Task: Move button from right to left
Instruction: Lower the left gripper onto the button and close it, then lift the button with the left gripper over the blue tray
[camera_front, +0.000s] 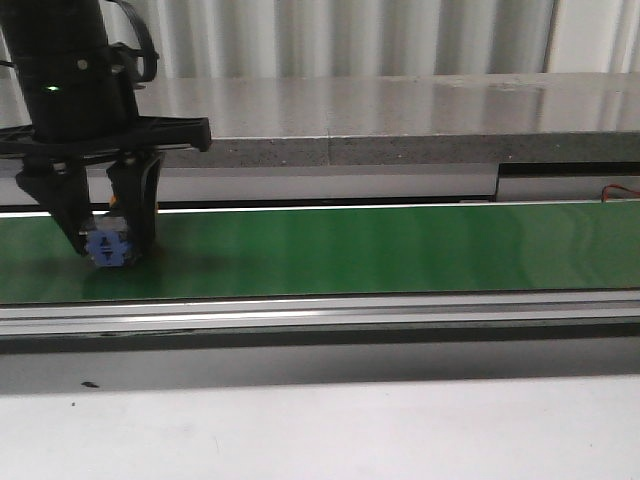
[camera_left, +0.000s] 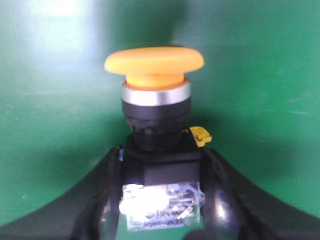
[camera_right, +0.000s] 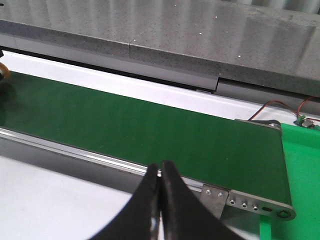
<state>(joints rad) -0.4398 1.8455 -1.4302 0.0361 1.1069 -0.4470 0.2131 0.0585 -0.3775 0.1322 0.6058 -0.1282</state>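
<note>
The left gripper (camera_front: 107, 243) pinched the button (camera_front: 108, 248) by its block at the belt's (camera_front: 380, 250) left end, low over or on the surface; contact could not be confirmed. The right gripper (camera_right: 160, 186) was pressed together, empty. Transfer appeared only just begun; carrying, release and withdrawal remained.

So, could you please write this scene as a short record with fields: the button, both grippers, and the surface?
button: held by its contact block, yellow cap pointing away from the fingers
button place: left end of the green belt, low over it; contact cannot be told
left gripper: shut on the button
right gripper: shut, empty, over the belt's near edge
</note>
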